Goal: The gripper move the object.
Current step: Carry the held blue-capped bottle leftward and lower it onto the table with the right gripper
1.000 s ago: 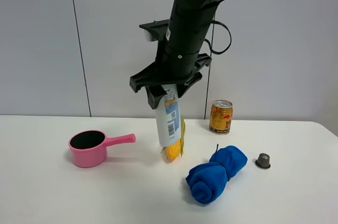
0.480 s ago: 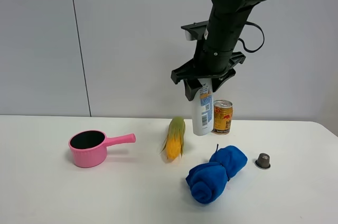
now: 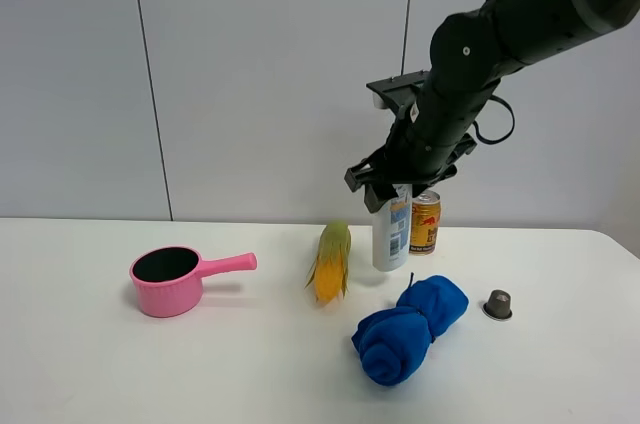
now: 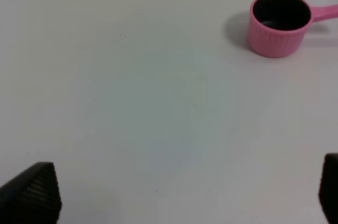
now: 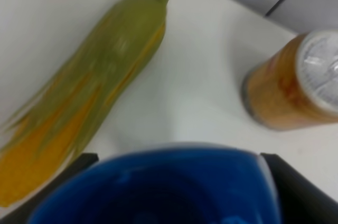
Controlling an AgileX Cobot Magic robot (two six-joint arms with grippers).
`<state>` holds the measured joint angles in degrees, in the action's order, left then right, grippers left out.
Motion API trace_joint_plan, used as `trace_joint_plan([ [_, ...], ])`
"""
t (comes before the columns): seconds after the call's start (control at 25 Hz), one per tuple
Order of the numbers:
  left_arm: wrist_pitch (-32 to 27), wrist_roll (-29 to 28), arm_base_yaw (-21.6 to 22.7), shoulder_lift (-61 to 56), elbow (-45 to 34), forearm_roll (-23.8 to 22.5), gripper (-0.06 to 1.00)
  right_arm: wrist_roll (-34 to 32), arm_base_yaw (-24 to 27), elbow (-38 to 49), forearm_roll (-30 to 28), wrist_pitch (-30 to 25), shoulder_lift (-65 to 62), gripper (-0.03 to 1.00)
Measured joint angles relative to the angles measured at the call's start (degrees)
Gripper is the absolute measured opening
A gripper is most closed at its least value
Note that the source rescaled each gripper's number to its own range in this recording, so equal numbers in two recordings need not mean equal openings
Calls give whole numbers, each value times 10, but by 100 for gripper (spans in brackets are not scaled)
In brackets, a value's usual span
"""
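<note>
1. My R gripper (image 3: 395,187): fingers clamped on bottle (image 3: 390,234) at its blue cap (image 5: 158,187). Bottle upright, far-centre of table (image 3: 120,374), btwn corn (image 3: 331,262) on left & gold can (image 3: 424,222) on right. Base contact w/ table: can't tell.
2. My L gripper (image 4: 179,203): fingers wide apart, empty.

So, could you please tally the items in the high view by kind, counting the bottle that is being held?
Pink pot: 1
Corn cob: 1
White bottle, held by the right gripper: 1
Gold can: 1
Blue cloth: 1
Grey capsule: 1
Total: 6
</note>
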<state>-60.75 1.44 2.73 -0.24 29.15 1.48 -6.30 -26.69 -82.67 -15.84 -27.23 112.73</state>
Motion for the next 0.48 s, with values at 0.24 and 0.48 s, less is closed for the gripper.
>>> trace_joint_plan([
  [0.24,0,0,0,0,0,0,100,-3,12,34,-4,50,0,0],
  [0.48,0,0,0,0,0,0,100,-6,40,38,-18,89,0,0],
])
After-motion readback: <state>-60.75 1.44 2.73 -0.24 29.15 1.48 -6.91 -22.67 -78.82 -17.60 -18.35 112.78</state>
